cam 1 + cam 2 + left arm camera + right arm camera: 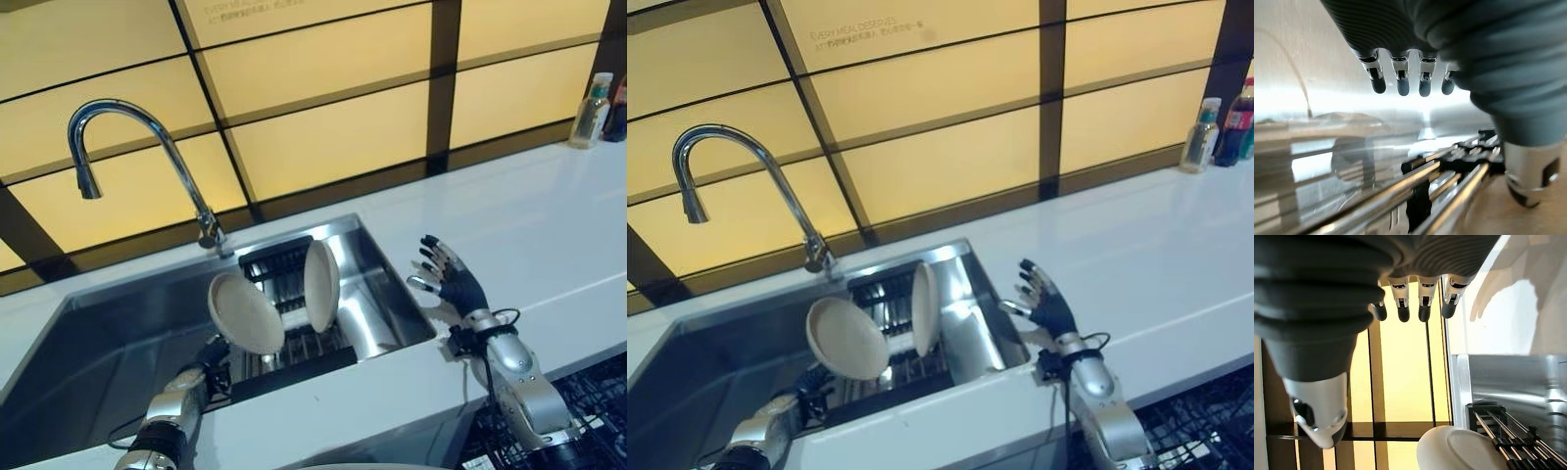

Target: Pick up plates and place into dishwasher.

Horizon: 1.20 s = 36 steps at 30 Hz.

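Plates first: the round beige ceramic plate (245, 313) low and left of centre is tilted over the steel sink (108, 338), above the left hand (210, 354). Those fingers are open and don't grip it. I'd steady its rim before lifting so it doesn't knock the second beige plate (321, 286), upright in the black wire rack (284, 264) just right. Further right, the right hand (453, 284) hangs over the white surface (549, 225), fingers spread, holding nothing.

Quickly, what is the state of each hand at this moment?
Left hand: open, fingers straight, holding nothing, low in the sink beside the tilted plate.
Right hand: open, fingers spread above the counter, empty.
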### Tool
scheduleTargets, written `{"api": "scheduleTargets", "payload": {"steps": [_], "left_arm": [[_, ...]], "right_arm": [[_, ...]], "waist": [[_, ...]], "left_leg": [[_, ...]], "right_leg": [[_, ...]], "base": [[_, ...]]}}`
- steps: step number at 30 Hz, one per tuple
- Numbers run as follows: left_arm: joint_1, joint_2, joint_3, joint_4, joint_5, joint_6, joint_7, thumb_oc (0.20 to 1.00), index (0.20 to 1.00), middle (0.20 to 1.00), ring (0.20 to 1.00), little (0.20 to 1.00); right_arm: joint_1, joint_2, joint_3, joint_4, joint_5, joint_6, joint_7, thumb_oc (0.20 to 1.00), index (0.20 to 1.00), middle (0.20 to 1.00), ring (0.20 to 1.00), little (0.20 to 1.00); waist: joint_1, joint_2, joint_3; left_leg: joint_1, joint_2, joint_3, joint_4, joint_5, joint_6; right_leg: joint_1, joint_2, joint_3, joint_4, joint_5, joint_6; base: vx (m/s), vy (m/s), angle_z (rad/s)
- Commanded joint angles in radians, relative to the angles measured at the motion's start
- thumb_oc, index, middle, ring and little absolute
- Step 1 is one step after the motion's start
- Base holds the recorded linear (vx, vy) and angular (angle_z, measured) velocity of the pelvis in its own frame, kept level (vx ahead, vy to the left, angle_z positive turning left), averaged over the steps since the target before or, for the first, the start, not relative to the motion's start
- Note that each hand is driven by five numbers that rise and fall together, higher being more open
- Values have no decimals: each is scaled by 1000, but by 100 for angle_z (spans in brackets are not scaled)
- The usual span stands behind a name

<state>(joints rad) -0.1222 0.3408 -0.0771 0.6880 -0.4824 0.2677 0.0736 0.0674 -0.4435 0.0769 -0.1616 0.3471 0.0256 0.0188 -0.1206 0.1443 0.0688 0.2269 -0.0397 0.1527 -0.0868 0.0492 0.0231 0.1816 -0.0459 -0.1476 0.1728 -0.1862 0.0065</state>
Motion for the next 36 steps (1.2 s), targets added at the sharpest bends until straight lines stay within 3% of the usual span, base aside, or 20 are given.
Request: {"api": "scheduleTargets", "payload": {"steps": [1, 6, 12, 18, 21, 27, 33, 36], "left_arm": [[133, -106, -26, 52, 44, -18, 40, 1000, 1000, 1000, 1000, 1000], [141, -117, -19, 29, 20, -27, 95, 1000, 1000, 1000, 1000, 1000], [2, -94, -67, -28, -65, -91, 209, 1000, 1000, 1000, 1000, 1000], [-142, -67, -84, -50, -136, -168, 301, 1000, 1000, 1000, 1000, 1000], [-145, -77, -67, -68, -159, -207, 361, 1000, 1000, 1000, 1000, 1000], [-72, -125, 21, -104, -254, -308, 579, 1000, 1000, 1000, 1000, 1000], [-13, -117, 81, -232, -67, -497, 764, 1000, 1000, 1000, 1000, 1000], [24, -91, 82, -358, 99, -544, 823, 1000, 1000, 1000, 1000, 1000]], "right_arm": [[77, -20, -74, -34, -5, 25, 22, 1000, 1000, 1000, 1000, 1000], [93, -41, -108, -43, 3, 43, 35, 1000, 1000, 1000, 1000, 1000], [-51, -81, -87, -34, 44, -14, -52, 1000, 1000, 1000, 1000, 1000], [-214, -41, -35, -26, -10, -38, -119, 1000, 1000, 1000, 1000, 1000], [-217, -27, -29, -40, -35, -45, -121, 1000, 1000, 1000, 1000, 1000], [-158, -22, -43, -70, -53, -47, -108, 1000, 1000, 1000, 1000, 1000], [-101, -37, -59, -113, -39, -20, -107, 1000, 1000, 1000, 1000, 1000], [-55, -34, -73, -125, -34, -32, -104, 1000, 1000, 1000, 1000, 1000]], "waist": [[18, -66, 32], [23, -70, 69], [45, -84, 204], [51, -96, 317], [53, -96, 340], [61, -92, 336], [73, -92, 322], [84, -94, 317]], "left_leg": [[-43, 30, 9, 106, -70, -34], [-89, 29, -6, 135, -64, -34], [-300, 43, -17, 190, -56, -34], [-421, 50, -20, 190, -36, -42], [-424, 44, -27, 178, -27, -43], [-386, 26, -41, 155, -14, -45], [-348, 18, -48, 142, -11, -49], [-336, 16, -53, 142, -13, -49]], "right_leg": [[-23, -96, -61, -147, 156, 105], [-60, -106, -68, -122, 158, 104], [-252, -117, -42, -86, 171, 106], [-371, -109, -33, -92, 197, 100], [-379, -107, -36, -96, 207, 95], [-357, -114, -47, -92, 213, 90], [-328, -117, -53, -88, 210, 83], [-317, -118, -57, -83, 208, 78]], "base": [[21, 52, 1], [-32, 42, 4], [-421, -18, 1], [-299, -18, -5], [-53, 31, 15], [59, 48, 1], [82, 21, 1], [68, -13, 3]]}}
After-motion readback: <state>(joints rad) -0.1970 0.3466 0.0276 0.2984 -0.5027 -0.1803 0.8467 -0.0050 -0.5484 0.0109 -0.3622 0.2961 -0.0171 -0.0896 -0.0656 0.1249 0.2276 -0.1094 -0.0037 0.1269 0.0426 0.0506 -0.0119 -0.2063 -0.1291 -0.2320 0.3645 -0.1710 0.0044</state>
